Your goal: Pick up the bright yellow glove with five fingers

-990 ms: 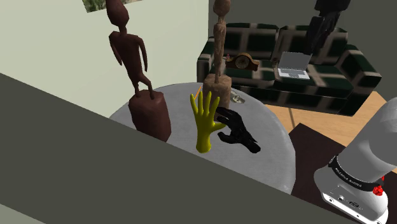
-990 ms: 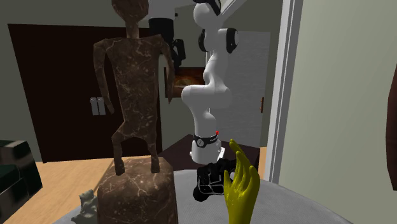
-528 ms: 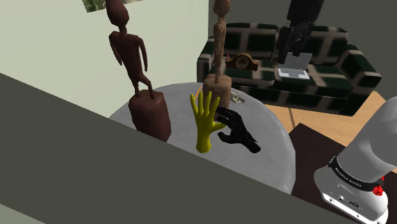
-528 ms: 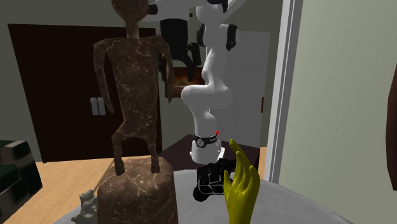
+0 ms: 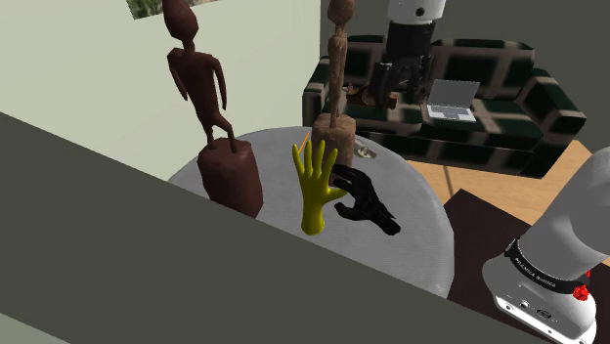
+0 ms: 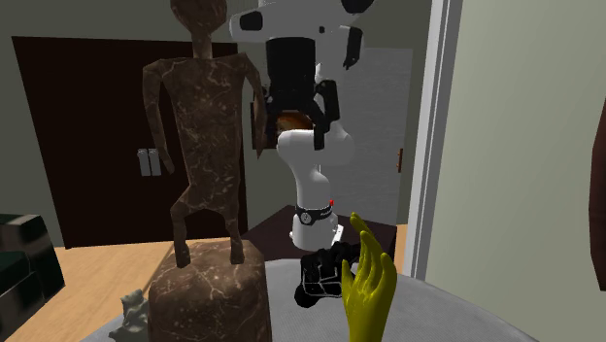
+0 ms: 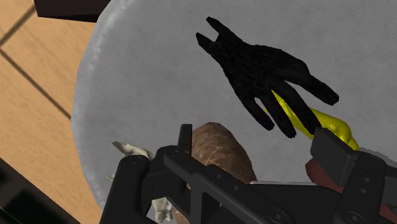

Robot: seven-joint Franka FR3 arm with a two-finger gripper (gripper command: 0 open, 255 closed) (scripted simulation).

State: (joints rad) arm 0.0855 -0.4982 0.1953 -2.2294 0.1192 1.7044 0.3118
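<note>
On the table [image 5: 422,239], yellow glove [image 5: 313,191] (upright), well below the pincer [image 6: 291,131]

Pretty sure this is somebody's living room, so a home. There's a big checked sofa [image 5: 508,68] in dark green and cream with an open laptop [image 5: 452,98] left on the cushions, light wooden floorboards [image 6: 87,272], and a round grey table [image 5: 420,235] with two tall carved figures on pedestals (one dark brown [image 5: 200,83], one paler [image 5: 339,59]). Plain walls, the bottom edge of a framed picture [image 5: 147,8] up top, plus a dark double door [image 6: 78,136] and a white doorframe [image 6: 442,136] in the second exterior view
</note>
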